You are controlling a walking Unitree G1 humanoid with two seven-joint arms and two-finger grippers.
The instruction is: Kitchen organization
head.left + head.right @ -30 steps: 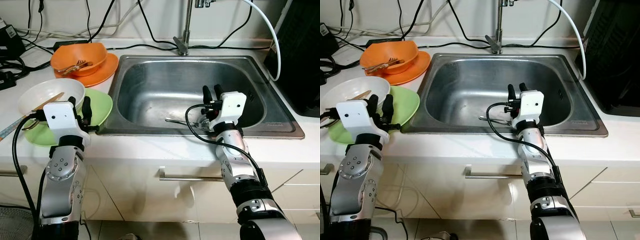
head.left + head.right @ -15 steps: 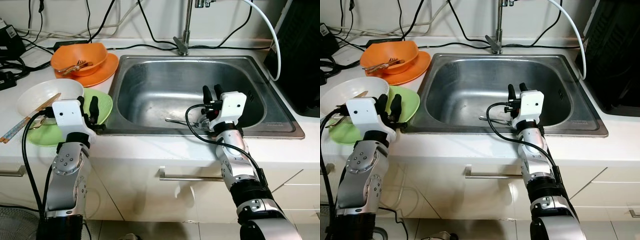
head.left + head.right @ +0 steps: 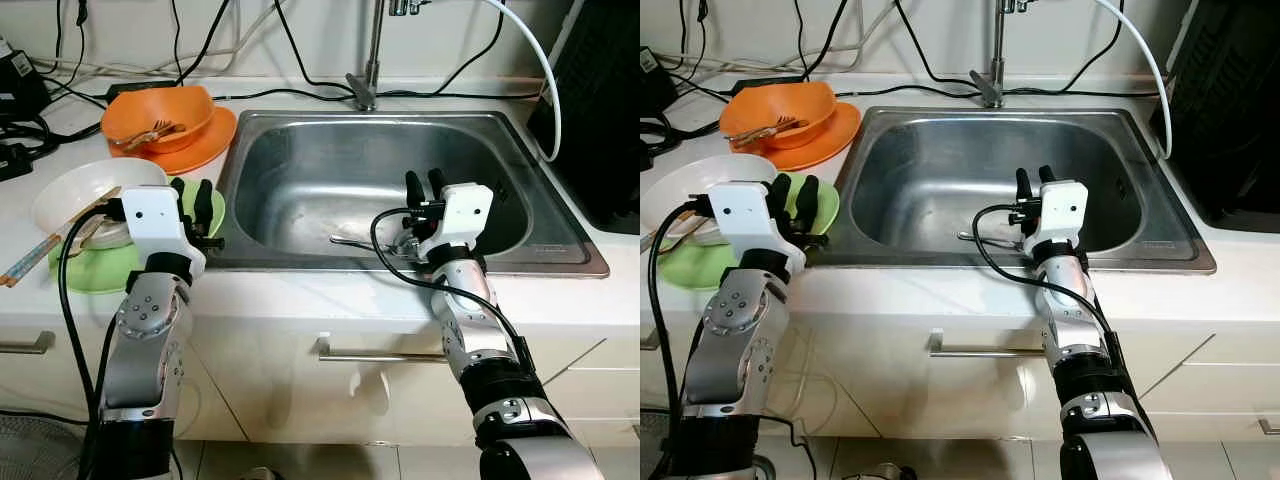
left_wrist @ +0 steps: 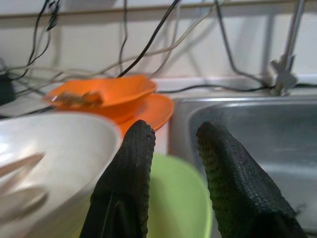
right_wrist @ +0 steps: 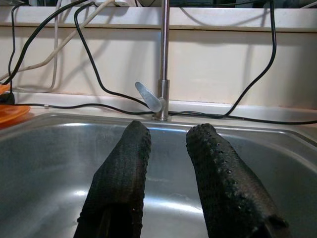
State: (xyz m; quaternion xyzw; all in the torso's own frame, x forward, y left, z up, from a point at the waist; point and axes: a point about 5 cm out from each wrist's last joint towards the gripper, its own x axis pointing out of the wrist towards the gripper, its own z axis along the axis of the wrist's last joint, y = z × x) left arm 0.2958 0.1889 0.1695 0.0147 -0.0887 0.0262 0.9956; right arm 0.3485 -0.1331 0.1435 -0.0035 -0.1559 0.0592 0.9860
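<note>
A white bowl (image 3: 80,185) holding chopsticks (image 3: 40,255) rests on a green plate (image 3: 80,272) on the counter left of the sink (image 3: 330,264). Behind them, an orange bowl (image 3: 165,112) with a fork in it sits on an orange plate (image 3: 208,145). My left gripper (image 3: 190,190) is open over the green plate's right edge, just beside the white bowl and close to the sink's left rim. My right gripper (image 3: 424,182) hangs open over the front of the basin, above a metal utensil (image 3: 352,241) lying on the sink floor. Both hold nothing.
A faucet (image 3: 371,60) stands behind the sink, with black and white cables (image 3: 290,50) trailing along the back wall. A black appliance (image 3: 600,110) fills the counter to the right. A drawer handle (image 3: 380,355) runs below the counter edge.
My left arm has swung right, from in front of the white bowl to the green plate's right edge near the sink. The right arm has stayed still.
</note>
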